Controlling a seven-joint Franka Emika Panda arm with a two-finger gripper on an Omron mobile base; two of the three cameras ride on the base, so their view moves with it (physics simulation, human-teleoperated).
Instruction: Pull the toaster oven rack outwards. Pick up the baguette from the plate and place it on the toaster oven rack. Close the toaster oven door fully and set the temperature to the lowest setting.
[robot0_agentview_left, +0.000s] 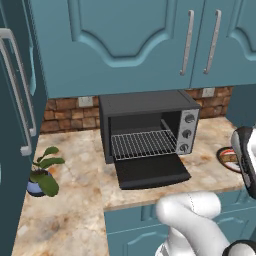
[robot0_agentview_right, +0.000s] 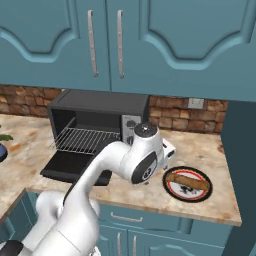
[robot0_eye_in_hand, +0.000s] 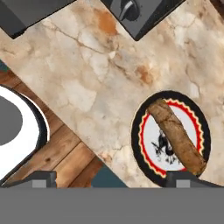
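While the toaster oven door (robot0_agentview_left: 151, 171) hangs open, the gripper (robot0_eye_in_hand: 109, 179) hovers fingers wide apart — baguette (robot0_eye_in_hand: 177, 134) lies on its plate (robot0_eye_in_hand: 146, 117) near the counter's (robot0_agentview_left: 75, 165) front edge.

The toaster oven (robot0_agentview_left: 147, 131) on the counter (robot0_agentview_left: 75, 165) is viewed downward from the front by both base cameras, left and right. The plate (robot0_eye_in_hand: 170, 135) is seen closely from above by the hand camera.

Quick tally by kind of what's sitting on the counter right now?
Toaster oven: 1
Plate: 1
Baguette: 1
Potted plant: 1
Total: 4
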